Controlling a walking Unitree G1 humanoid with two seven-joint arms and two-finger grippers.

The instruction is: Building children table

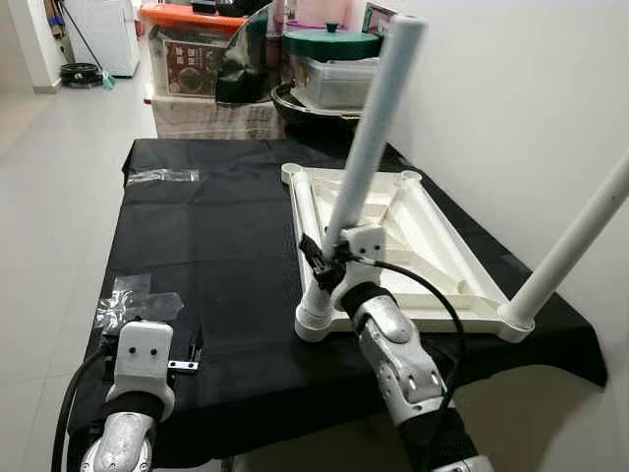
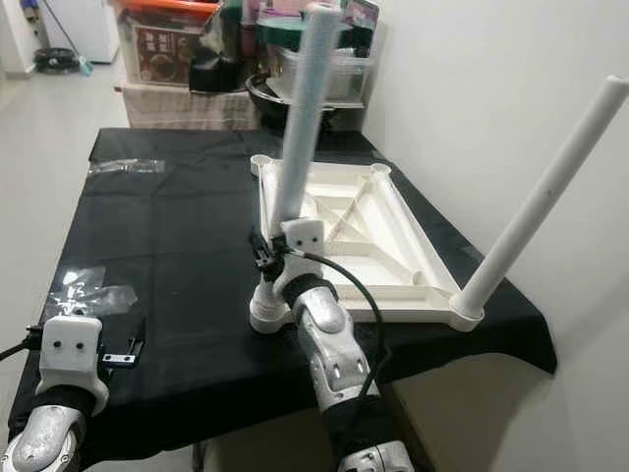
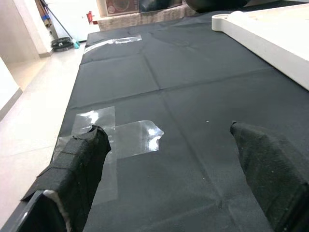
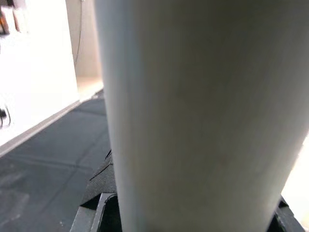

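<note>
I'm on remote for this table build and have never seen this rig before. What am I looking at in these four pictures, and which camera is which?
The two wide pictures come from a stereo camera on the head of a humanoid robot, looking down at a table covered with a black cloth. The other two come from cameras on its wrists, looking along each end effector.

On the cloth lies a white tabletop, upside down, with two white legs standing up from its near corners. The right end effector is closed around the near-left leg, low down by its socket; that leg is the pale column in the right wrist picture. The other leg stands at the near-right corner.

The left end effector is open above the cloth, near some strips of clear tape. Storage boxes stand beyond the table.
</note>
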